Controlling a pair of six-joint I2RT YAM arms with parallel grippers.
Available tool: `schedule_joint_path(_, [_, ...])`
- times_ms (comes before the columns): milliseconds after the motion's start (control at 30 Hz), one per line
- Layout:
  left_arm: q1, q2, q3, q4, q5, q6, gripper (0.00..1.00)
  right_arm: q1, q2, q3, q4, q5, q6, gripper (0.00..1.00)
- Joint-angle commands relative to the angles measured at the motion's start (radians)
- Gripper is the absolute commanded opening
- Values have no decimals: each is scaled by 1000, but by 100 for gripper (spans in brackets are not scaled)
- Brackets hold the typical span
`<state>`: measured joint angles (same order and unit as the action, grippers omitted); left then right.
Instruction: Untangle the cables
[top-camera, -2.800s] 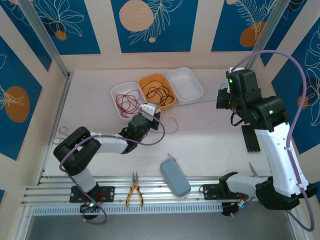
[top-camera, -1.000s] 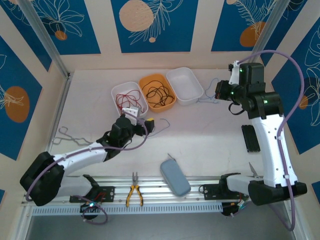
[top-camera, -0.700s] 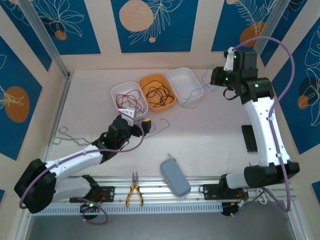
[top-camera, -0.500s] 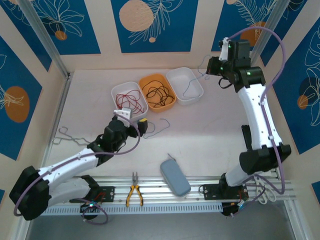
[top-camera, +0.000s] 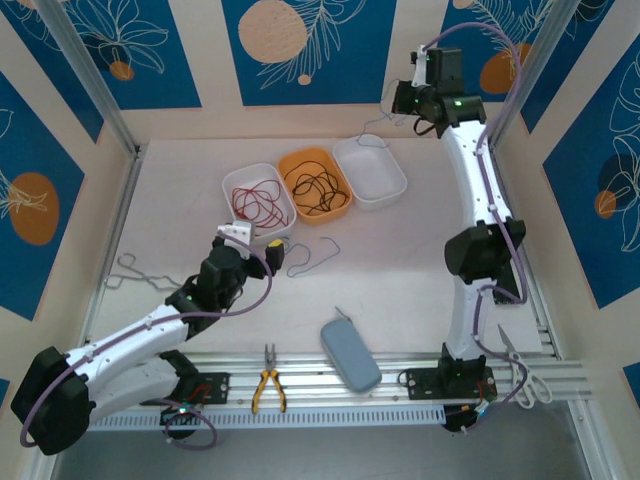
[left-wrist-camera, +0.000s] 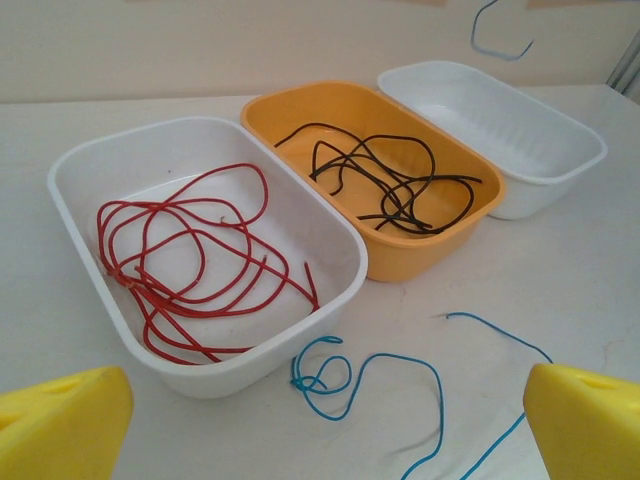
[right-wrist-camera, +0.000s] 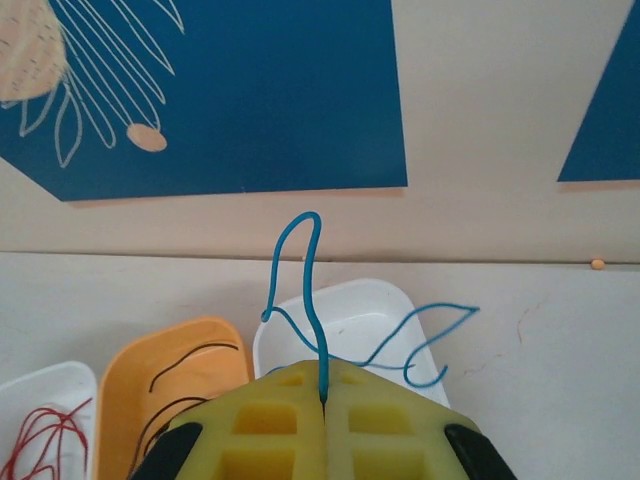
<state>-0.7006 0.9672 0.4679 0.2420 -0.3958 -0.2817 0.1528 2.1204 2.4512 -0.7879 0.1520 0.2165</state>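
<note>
From above, we see the right gripper (top-camera: 402, 98) raised high by the back wall. The held blue cable (top-camera: 370, 140) dangles from it toward the empty white tray (top-camera: 378, 182). The left gripper (top-camera: 282, 248) sits low over the worktop (top-camera: 420, 250), just beside the loose blue cable (top-camera: 318, 248). The red cable (top-camera: 255, 205) and the black cable (top-camera: 315, 188) lie in their own trays. The two blue pieces look separate to us.

The left wrist view gives what the top view cannot. The left gripper (left-wrist-camera: 320, 435) is spread wide with nothing between its yellow fingers (left-wrist-camera: 60, 430). The loose blue cable (left-wrist-camera: 370, 375) curls on the worktop in front of the white tray (left-wrist-camera: 60, 190), with a small knot-like loop near the tray wall. The red cable (left-wrist-camera: 190, 270) and black cable (left-wrist-camera: 390, 180) each lie alone in their trays.

The right wrist view settles the grip. The right gripper (right-wrist-camera: 325, 385) is pressed together, pinching the held blue cable (right-wrist-camera: 313, 330), which springs upward in stiff bends. The empty white tray (right-wrist-camera: 350, 320) lies below it.

We judge the step in hand to be dropping this cable into that tray. To do it well, we would come down until the springy tail is inside the rim before letting go. Otherwise it may flick out or catch the orange tray (right-wrist-camera: 190, 370).
</note>
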Motion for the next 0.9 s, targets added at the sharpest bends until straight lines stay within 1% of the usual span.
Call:
schedule_joint_path(0, [15,-13,-11,-9,-15,13,100,25,68,69,-78,1,-65,0])
schedule_joint_path(200, [25,2,-18,-3,1,3,100,52,116,8,-97,60,-130,0])
schedule_joint_path(400, [32,21,-27,15,5,-8,100,64,132,-51,-138,28,-200,0])
schedule_joint_path(600, [36,48,-28,32,13,-20,100,72,164,-103,-159,8,-229,0])
schedule_joint_path(867, [37,53,-38,57,9,-28,100,58,244,-91,-151,14,-227,0])
